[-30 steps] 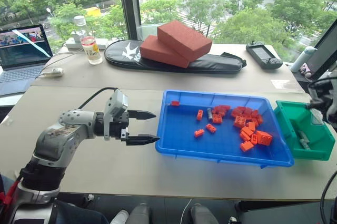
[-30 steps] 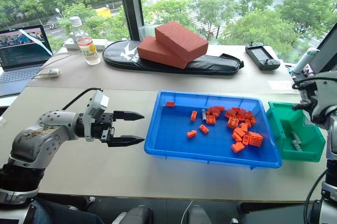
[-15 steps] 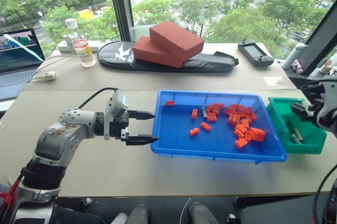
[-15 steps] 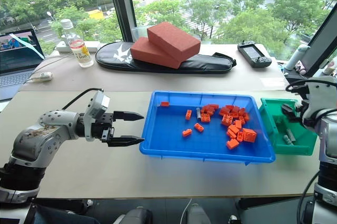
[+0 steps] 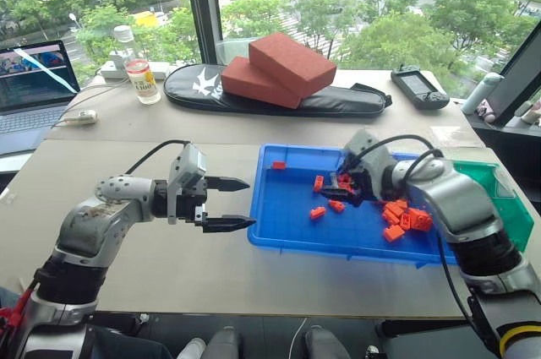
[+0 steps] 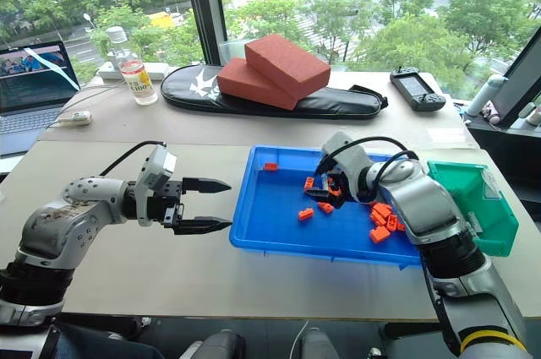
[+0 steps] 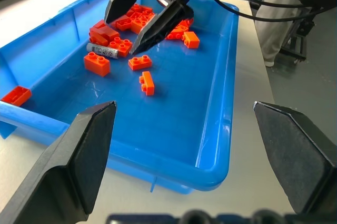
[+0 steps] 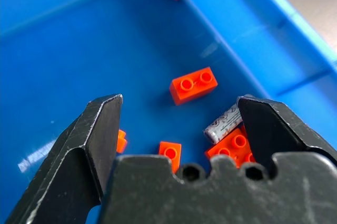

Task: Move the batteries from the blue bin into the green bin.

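Your right gripper (image 7: 141, 21) hangs over the heap of orange-red bricks (image 5: 397, 211) in the blue bin (image 5: 287, 228), its two black fingers spread apart and holding nothing. Just past one fingertip lies a battery (image 8: 224, 124), a small grey-silver cylinder with dark printing on its wrapper that is too small to read. It rests on the bin floor, one end against a brick, with single bricks scattered near it. In the left wrist view the same battery (image 7: 103, 50) lies just beside the tips of those fingers, among the bricks.

Your left gripper (image 5: 228, 203) is held level above the table (image 5: 169, 266), pointing at the near end of the blue bin, well apart from the bricks. Its fingers are also spread, with nothing between them.

The blue bin is a wide, shallow, bright blue tray with a raised rim. The green bin (image 6: 494, 207) stands against its far end, smaller and deeper; what lies inside it cannot be made out.

Further back on the table a clear bottle (image 5: 142, 72) with a red and white label stands near an open laptop (image 5: 34, 89); the label's writing cannot be read. A long black case (image 5: 279, 97) bears a white bird-like emblem and carries two red-brown blocks (image 5: 279, 67). A dark handheld device (image 5: 423, 89) lies beyond it.
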Robot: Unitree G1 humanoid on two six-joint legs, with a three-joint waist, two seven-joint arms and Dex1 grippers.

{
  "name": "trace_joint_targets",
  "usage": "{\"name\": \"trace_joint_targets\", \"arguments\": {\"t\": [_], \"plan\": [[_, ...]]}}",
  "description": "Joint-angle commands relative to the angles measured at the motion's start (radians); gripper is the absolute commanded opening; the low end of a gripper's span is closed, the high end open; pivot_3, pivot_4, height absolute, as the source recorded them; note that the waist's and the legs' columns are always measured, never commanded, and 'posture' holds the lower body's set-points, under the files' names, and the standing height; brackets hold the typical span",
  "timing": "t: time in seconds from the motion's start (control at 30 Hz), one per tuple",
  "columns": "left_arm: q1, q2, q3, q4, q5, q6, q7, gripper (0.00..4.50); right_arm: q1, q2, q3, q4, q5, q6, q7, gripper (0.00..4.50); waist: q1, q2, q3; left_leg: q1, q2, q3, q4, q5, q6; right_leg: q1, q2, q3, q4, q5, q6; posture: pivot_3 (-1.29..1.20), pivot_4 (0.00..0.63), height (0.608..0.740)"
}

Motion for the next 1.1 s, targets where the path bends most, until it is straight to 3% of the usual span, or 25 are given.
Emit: {"name": "trace_joint_targets", "arguments": {"t": [0.03,0.37,0.77,1.1], "plan": [[0.000,0.001,0.016,-0.035,-0.010,-0.014,0.007,4.50,-0.041,0.013,0.011,0.051,-0.037,-0.062,0.013,4.06,-0.005,0.000,0.000,0.000,0.000,0.000,0.000,0.000,0.000,0.000,0.000,0.000,0.000,0.000,0.000,0.00,0.150,0.740],[0.020,0.008,0.026,-0.048,-0.010,-0.018,0.016,4.50,-0.040,-0.012,-0.004,0.174,-0.075,-0.119,0.054,4.06,-0.010,0.000,0.000,0.000,0.000,0.000,0.000,0.000,0.000,0.000,0.000,0.000,0.001,0.000,0.000,0.00,0.150,0.740],[0.025,0.007,0.027,-0.052,-0.010,-0.020,0.021,4.50,-0.072,0.055,-0.001,0.322,-0.105,-0.166,0.057,4.06,-0.011,0.000,0.000,0.001,0.000,0.000,0.000,0.000,0.000,0.001,0.000,0.000,0.001,0.000,0.000,0.00,0.150,0.740],[0.032,0.013,0.031,-0.057,-0.010,-0.018,0.024,4.50,-0.032,0.024,-0.010,0.262,-0.079,-0.108,0.137,4.06,-0.011,0.000,0.000,0.002,0.000,0.000,0.000,0.000,0.000,0.001,0.000,0.000,0.001,0.000,0.000,0.00,0.150,0.740]]}}
